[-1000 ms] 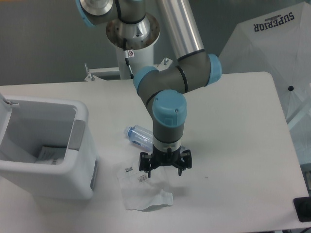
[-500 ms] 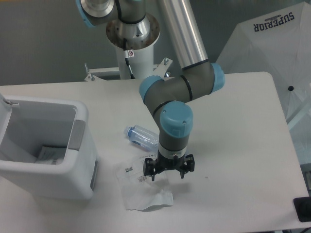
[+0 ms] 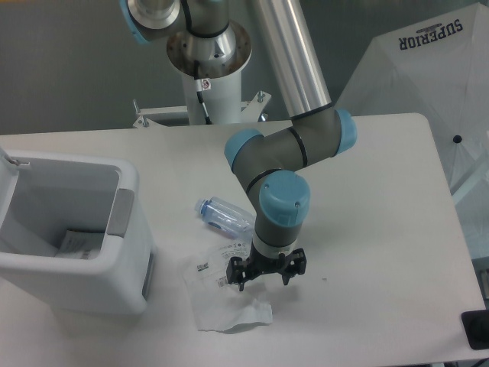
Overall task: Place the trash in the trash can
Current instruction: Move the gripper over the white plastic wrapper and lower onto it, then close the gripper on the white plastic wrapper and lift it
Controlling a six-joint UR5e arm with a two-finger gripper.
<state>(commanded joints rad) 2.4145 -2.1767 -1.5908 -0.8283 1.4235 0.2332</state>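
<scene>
Hovering low over the bag (image 3: 225,298) on the table (image 3: 382,229), the gripper (image 3: 263,280) has its fingers spread, holding nothing. The bottle (image 3: 224,215) lies just behind it, right of the bin (image 3: 76,229).

I work in what looks like a robotics lab or test room. My arm (image 3: 294,145) is bolted by a round flange to a white pedestal (image 3: 216,92) behind a plain white bench (image 3: 382,199). The wall (image 3: 69,69) behind is bare grey. To the right stands a white photo umbrella (image 3: 428,69) printed SUPERIOR, the kind used for studio lighting.
</scene>
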